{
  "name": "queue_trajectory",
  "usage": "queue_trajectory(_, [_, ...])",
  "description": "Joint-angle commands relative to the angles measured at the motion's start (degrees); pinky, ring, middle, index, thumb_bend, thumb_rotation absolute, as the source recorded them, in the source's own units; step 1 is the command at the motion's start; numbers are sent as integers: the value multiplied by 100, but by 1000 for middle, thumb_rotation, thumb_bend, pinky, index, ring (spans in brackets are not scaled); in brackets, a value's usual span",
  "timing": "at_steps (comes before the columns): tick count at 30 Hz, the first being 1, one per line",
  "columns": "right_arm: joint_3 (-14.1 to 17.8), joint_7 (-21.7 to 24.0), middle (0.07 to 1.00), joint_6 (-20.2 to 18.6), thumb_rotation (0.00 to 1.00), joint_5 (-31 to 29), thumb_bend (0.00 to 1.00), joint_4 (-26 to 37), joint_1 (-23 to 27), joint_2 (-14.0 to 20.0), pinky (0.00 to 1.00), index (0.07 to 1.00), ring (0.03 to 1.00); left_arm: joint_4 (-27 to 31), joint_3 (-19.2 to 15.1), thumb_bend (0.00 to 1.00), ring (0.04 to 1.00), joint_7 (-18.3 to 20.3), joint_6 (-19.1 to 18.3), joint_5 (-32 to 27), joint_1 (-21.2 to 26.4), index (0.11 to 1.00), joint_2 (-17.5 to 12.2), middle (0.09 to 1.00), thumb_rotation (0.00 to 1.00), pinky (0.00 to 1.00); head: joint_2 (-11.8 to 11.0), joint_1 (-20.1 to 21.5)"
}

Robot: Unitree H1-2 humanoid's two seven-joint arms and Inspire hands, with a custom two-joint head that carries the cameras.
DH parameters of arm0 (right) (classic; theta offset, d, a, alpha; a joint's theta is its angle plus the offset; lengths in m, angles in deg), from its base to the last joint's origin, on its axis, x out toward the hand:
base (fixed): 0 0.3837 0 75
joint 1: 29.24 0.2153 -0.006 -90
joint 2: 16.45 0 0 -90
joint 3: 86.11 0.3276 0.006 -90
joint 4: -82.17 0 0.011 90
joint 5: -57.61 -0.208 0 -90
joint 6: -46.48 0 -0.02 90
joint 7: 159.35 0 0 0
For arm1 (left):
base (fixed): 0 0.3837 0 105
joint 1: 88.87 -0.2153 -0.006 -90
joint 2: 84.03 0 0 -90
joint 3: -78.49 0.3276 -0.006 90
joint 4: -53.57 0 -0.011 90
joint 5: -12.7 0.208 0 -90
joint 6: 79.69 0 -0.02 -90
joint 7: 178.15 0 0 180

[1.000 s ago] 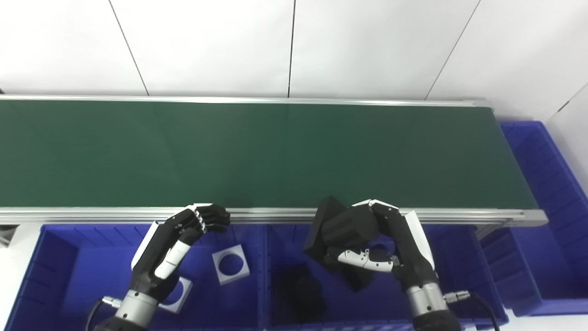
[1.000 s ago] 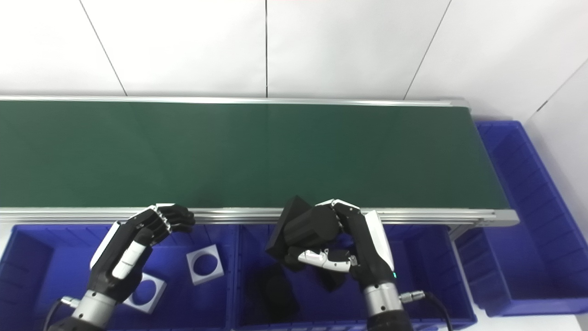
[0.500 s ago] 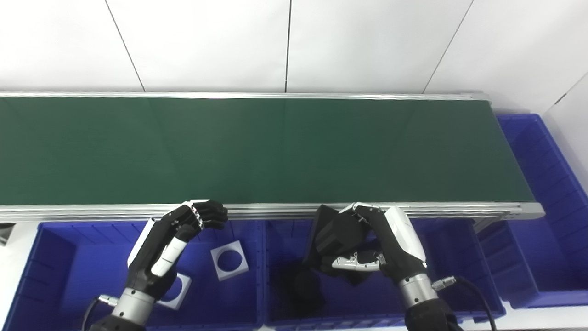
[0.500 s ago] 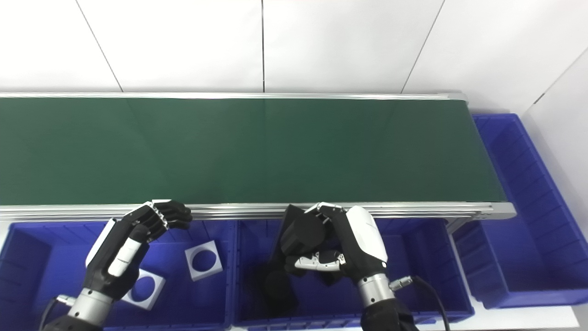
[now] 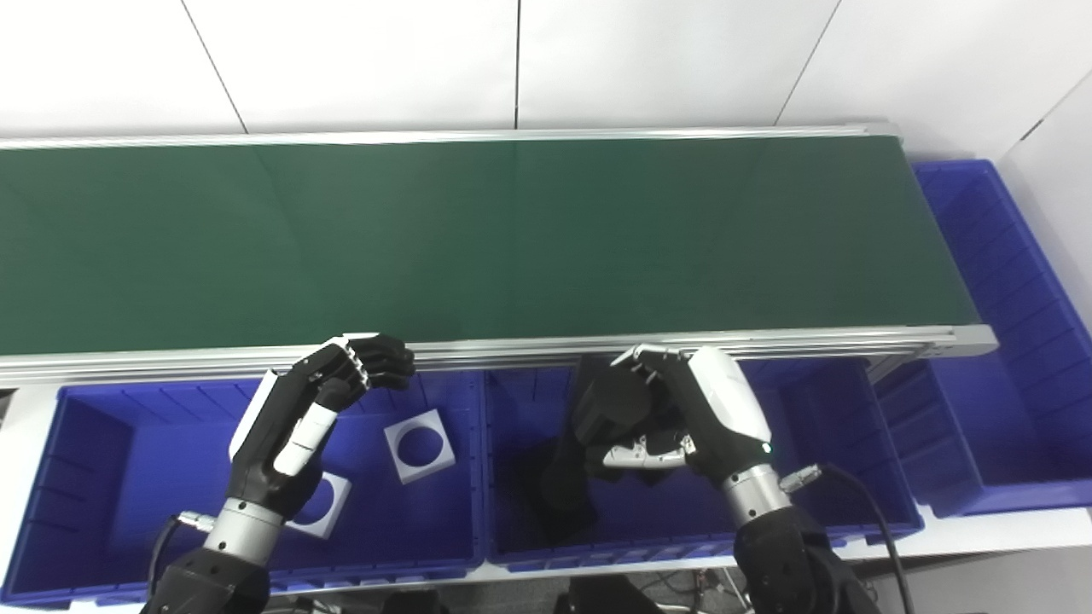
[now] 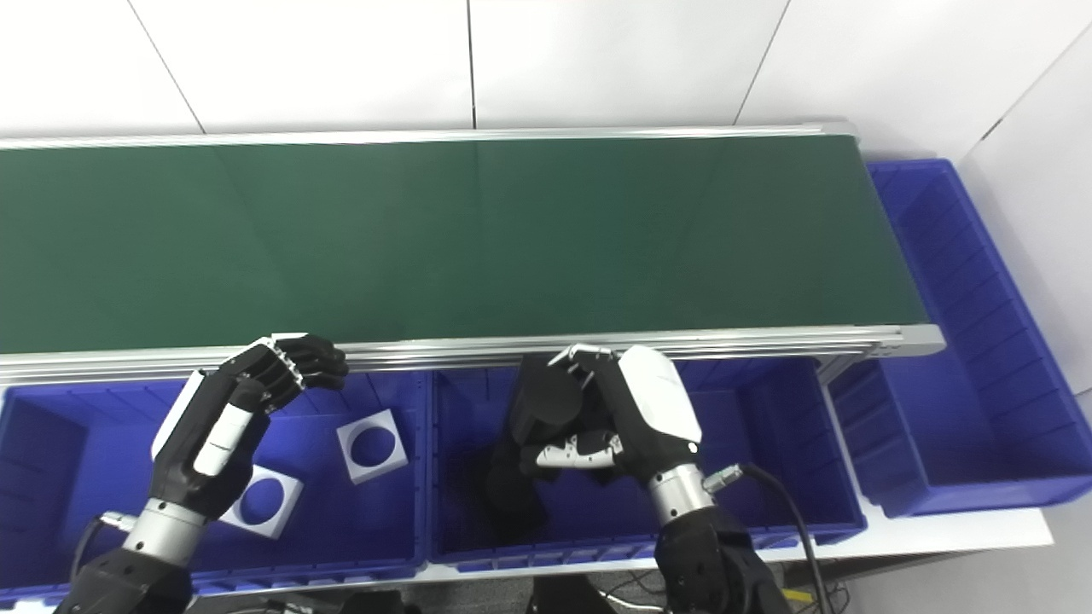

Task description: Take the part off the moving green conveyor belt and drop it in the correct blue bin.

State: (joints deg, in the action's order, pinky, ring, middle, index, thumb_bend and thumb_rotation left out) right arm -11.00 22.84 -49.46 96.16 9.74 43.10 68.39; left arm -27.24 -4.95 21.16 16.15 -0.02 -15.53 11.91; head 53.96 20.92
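Note:
My right hand (image 5: 704,414) is shut on a black blocky part (image 5: 607,399), held inside the top of the middle blue bin (image 5: 819,452), just below the belt's near rail. More black parts (image 5: 567,488) lie on that bin's floor under it. The green conveyor belt (image 5: 512,239) carries nothing in view. Over the back of the left blue bin (image 5: 128,477), my left hand (image 5: 311,418) hangs with its fingers (image 5: 380,362) curled shut on nothing, close to the rail.
Two white square parts with round holes (image 5: 418,433) (image 5: 322,505) lie in the left bin. A third blue bin (image 5: 1007,367) stands past the belt's right end. The aluminium rail (image 5: 512,350) runs along the belt's near edge above the bins.
The camera has tilted, shifting the whole picture. My right hand still holds the black part at the top of the middle bin. The left hand has kept its pose.

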Motion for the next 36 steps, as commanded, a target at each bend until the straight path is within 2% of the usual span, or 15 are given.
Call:
queue_trajectory(1, [76, -17, 479, 63, 0, -106, 495, 49, 122, 11, 346, 546, 392, 229, -23, 762, 648, 25, 32, -107, 115, 645, -44, 662, 765, 615, -13, 12])
queue_trajectory(8, [78, 77, 478, 58, 0, -28, 498, -180, 311, 109, 350, 526, 400, 209, -11, 768, 646, 73, 31, -110, 147, 642, -54, 660, 771, 613, -11, 3])
queue_trajectory(16, [8, 441, 489, -283, 0, 108, 497, -138, 375, 153, 342, 544, 417, 248, -13, 761, 645, 61, -9, -75, 129, 646, -42, 660, 773, 613, -20, -49])
queue_trajectory(18, [-65, 680, 485, -474, 0, 230, 511, -54, 395, 200, 401, 547, 405, 268, -14, 758, 646, 52, -36, -76, 126, 643, -41, 659, 770, 613, -17, -41])
queue_trajectory(19, [-95, 784, 469, -550, 5, 282, 519, -18, 403, 219, 431, 537, 467, 271, -15, 756, 647, 52, -40, -78, 126, 643, -42, 659, 770, 615, -17, -41])
queue_trajectory(20, [-169, 918, 498, -601, 37, 391, 520, 9, 424, 282, 453, 527, 502, 276, -14, 755, 648, 60, -48, -86, 129, 643, -50, 660, 770, 615, -19, -47])
queue_trajectory(21, [-218, 1016, 589, -634, 121, 473, 517, 27, 438, 322, 494, 506, 555, 280, -14, 754, 649, 66, -55, -92, 131, 643, -55, 660, 769, 617, -17, -47])
queue_trajectory(22, [-276, 1101, 598, -657, 129, 589, 517, 48, 453, 364, 498, 504, 561, 280, -17, 754, 649, 73, -56, -103, 134, 643, -58, 660, 769, 618, -19, -50])
queue_trajectory(23, [-321, 1175, 639, -665, 307, 663, 637, 66, 463, 402, 527, 616, 599, 267, -21, 753, 650, 85, -45, -121, 139, 643, -59, 660, 769, 618, -19, -50])
queue_trajectory(27, [-410, 1435, 730, -706, 651, 761, 778, 134, 490, 492, 633, 744, 701, 237, -35, 749, 645, 84, -45, -124, 150, 641, -60, 658, 762, 614, -23, -54])
queue_trajectory(30, [-450, 1601, 762, -736, 741, 817, 819, 204, 505, 532, 661, 778, 733, 290, -30, 761, 648, 70, -103, -103, 143, 643, -65, 661, 761, 616, -22, -54])
queue_trajectory(36, [-472, 1782, 800, -774, 795, 879, 878, 281, 508, 563, 712, 828, 782, 297, -28, 762, 654, 70, -106, -77, 137, 644, -68, 664, 769, 619, -37, -70])
